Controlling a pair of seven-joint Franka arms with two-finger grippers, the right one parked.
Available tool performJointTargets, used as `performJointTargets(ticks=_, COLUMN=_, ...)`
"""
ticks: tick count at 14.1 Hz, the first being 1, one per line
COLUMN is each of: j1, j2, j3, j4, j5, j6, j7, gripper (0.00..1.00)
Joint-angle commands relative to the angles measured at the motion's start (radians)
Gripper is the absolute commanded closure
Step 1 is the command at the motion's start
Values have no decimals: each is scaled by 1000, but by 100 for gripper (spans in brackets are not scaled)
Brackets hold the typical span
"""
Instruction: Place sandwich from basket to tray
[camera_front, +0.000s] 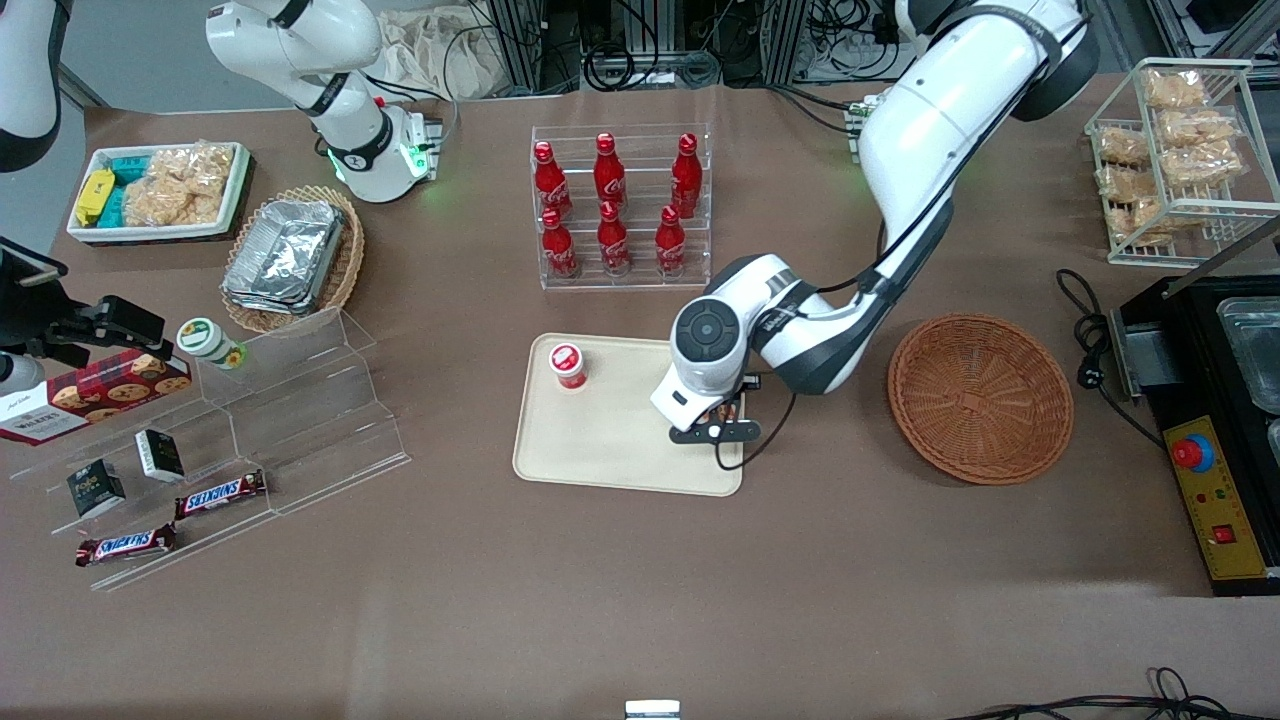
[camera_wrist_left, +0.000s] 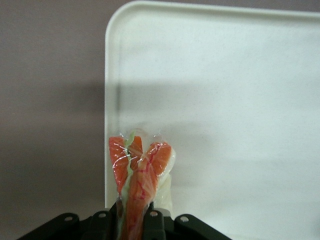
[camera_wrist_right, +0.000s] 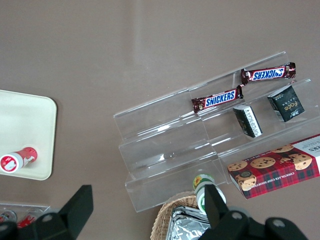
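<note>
My left gripper (camera_front: 716, 424) hangs over the cream tray (camera_front: 610, 445), at its end nearest the basket, and is shut on the sandwich (camera_front: 727, 410). In the left wrist view the gripper (camera_wrist_left: 132, 216) pinches the wrapped sandwich (camera_wrist_left: 141, 167) between its black fingers. The orange-red filling and pale bread point toward the tray's (camera_wrist_left: 225, 95) rim, just above its surface. The round reddish-brown wicker basket (camera_front: 980, 396) stands beside the tray, toward the working arm's end, with nothing in it.
A small red-capped cup (camera_front: 568, 365) stands on the tray. A clear rack of red cola bottles (camera_front: 618, 205) is farther from the camera. Acrylic steps (camera_front: 290, 400) with Snickers bars (camera_front: 220, 493) lie toward the parked arm's end. A black appliance (camera_front: 1215, 430) is past the basket.
</note>
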Motion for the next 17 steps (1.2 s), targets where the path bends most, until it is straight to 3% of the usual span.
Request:
performJointTargets(ticks=1, j1=-9, j2=43, j3=9, j4=62, j5=38, j6=5, j7=-17, gripper=52)
performJointTargets(ticks=2, j1=-9, j2=43, j3=9, j4=65, j5=36, j6=5, j7=-20, gripper=31)
performJointTargets(ticks=3, j1=-9, j2=42, j3=8, j4=77, j5=36, j6=5, j7=-24, gripper=0)
performJointTargets(ticks=6, j1=-8, j2=17, j3=6, j4=108, j5=38, j6=-15, j7=-88, gripper=0)
performJointTargets(ticks=9, j1=10, j2=-130, j3=5, j4=109, j5=19, j6=-104, j7=-191, gripper=0)
performJointTargets(ticks=11, j1=46, j2=-240, j3=8, j4=103, j5=-57, j6=-161, j7=-216, gripper=0)
performJointTargets(ticks=17, j1=205, j2=-458, j3=6, j4=88, j5=-122, j6=-362, j7=-198, gripper=0)
